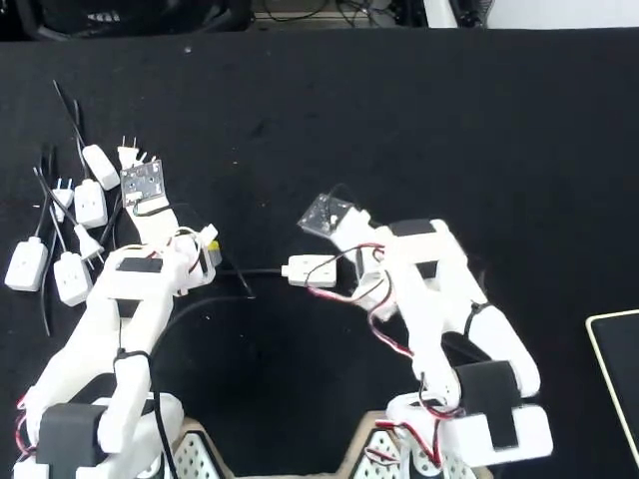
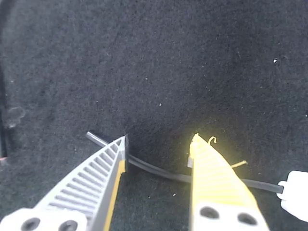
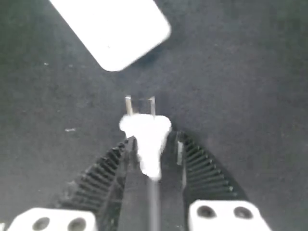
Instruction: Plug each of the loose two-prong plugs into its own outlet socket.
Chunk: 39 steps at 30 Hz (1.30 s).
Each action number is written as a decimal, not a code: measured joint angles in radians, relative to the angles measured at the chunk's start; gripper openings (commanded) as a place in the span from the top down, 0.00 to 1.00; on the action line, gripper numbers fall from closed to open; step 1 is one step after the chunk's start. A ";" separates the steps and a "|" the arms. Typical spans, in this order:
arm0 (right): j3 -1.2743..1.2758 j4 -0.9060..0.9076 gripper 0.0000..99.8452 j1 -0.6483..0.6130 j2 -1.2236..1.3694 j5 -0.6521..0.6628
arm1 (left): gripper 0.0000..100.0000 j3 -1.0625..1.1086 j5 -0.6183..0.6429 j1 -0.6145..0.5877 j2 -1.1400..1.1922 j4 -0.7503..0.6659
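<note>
One two-prong plug point(image 3: 145, 137) lies between the narrow jaws of the right gripper point(image 3: 154, 140), with its prongs facing a white outlet socket point(image 3: 111, 30) near it. The left gripper point(image 2: 159, 137) stands half open over a black cable point(image 2: 159, 171) on the black table point(image 2: 192, 57).

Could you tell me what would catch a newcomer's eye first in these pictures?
A white two-prong plug sits at the right gripper, with a white outlet socket just beyond its prongs. The left gripper's open jaws straddle a black cable, and a cluster of white plugs lies at the table's left.
</note>
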 measured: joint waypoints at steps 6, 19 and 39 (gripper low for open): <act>0.017 0.005 0.87 -0.025 0.003 0.002 | 0.79 0.000 0.000 0.000 0.000 0.000; 0.117 0.063 0.99 -0.026 -0.163 0.000 | 0.79 0.000 0.000 0.000 0.000 0.000; 0.232 -0.074 0.99 -0.318 -0.700 -0.256 | 0.79 0.000 0.000 0.000 -0.078 0.087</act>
